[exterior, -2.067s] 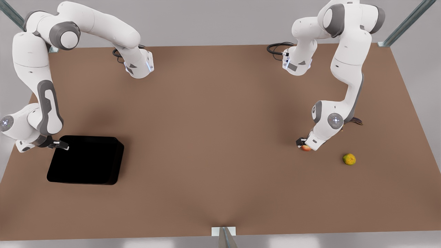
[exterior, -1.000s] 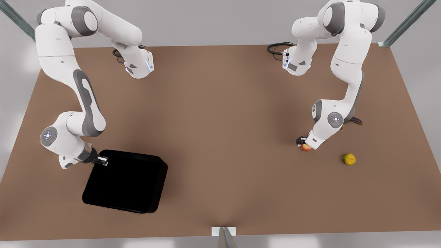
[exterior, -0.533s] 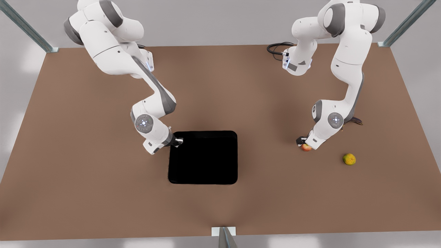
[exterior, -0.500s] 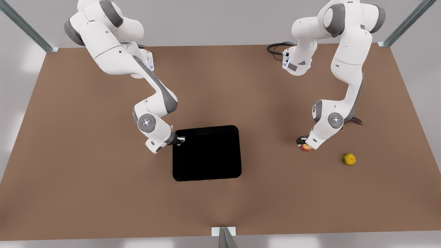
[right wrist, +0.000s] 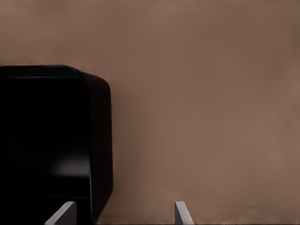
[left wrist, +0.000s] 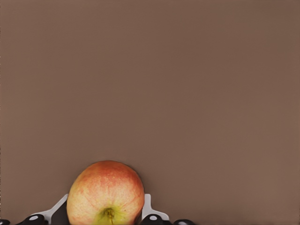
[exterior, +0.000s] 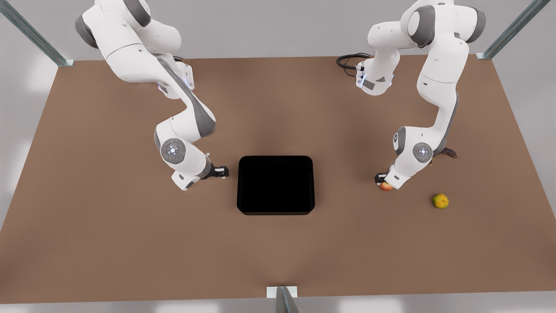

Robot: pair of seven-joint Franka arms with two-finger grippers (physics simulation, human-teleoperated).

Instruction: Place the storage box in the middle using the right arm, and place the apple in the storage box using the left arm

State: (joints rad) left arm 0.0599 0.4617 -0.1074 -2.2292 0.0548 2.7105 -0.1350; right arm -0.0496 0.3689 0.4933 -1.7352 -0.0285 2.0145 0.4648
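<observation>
Storage box (exterior: 276, 184): mid-worktop (exterior: 108, 243). Right pincer (exterior: 220, 172): released, just beside it. Left pincer (exterior: 384, 181): grasping the apple (exterior: 385, 187) (still on the worktop).

The black box (exterior: 276, 184) lay flat at the table's (exterior: 278, 261) middle. The red-yellow apple (exterior: 385, 186) sat well apart, toward the front view's right.

Soft, even light falls from above on the brown table (exterior: 108, 243), with faint blurred shadows beneath the arms. The storage box (exterior: 276, 184) reads as flat black, showing one dim sheen on its wall in the right wrist view.
</observation>
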